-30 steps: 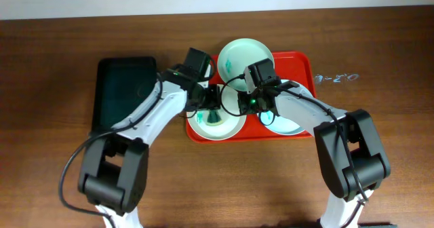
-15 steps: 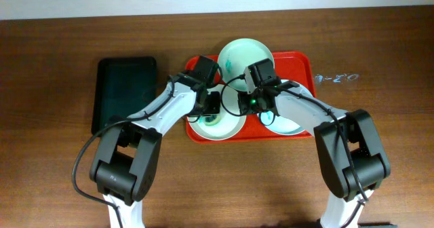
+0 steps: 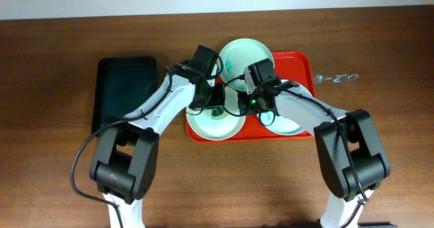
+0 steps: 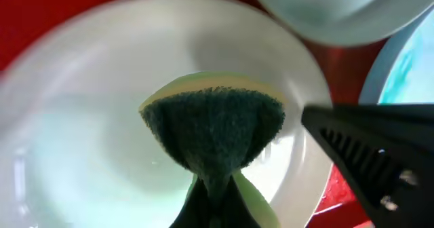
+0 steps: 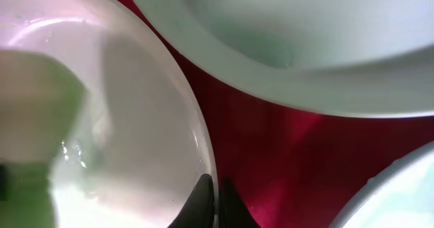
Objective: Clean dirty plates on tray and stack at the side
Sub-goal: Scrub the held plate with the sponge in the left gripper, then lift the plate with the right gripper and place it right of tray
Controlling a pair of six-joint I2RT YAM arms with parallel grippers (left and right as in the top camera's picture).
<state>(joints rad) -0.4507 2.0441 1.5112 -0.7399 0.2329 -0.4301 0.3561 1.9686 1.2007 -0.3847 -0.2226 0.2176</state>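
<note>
**Overhead.** The red tray lay at bench centre and carried three plates: twelve-o'clock plate, seven-o'clock plate, five-o'clock plate. The left end effector stood over the seven-o'clock plate, pinching a green sponge above its bowl. The right end effector sat at that plate's 3 o'clock rim. A black tray lay at 9 o'clock of the red tray. Against half a second before, the left wrist had shifted toward 12 o'clock and the sponge with it. The right arm and all three plates were unmoved. Pale marks on the bench, at 3 o'clock of the tray, were not legible.

**Left wrist.** The left end effector was closed on the sponge, dark scouring face forward, yellow edge behind. The seven-o'clock plate lay beneath it. One finger of the right end effector sat at 3 o'clock. The twelve-o'clock plate and the teal-smeared five-o'clock plate showed beyond, over the red tray.

**Right wrist.** The right end effector had its tips pressed together on the rim of the seven-o'clock plate. The twelve-o'clock plate was at the top and the five-o'clock plate at the corner, with the red tray between them.
</note>
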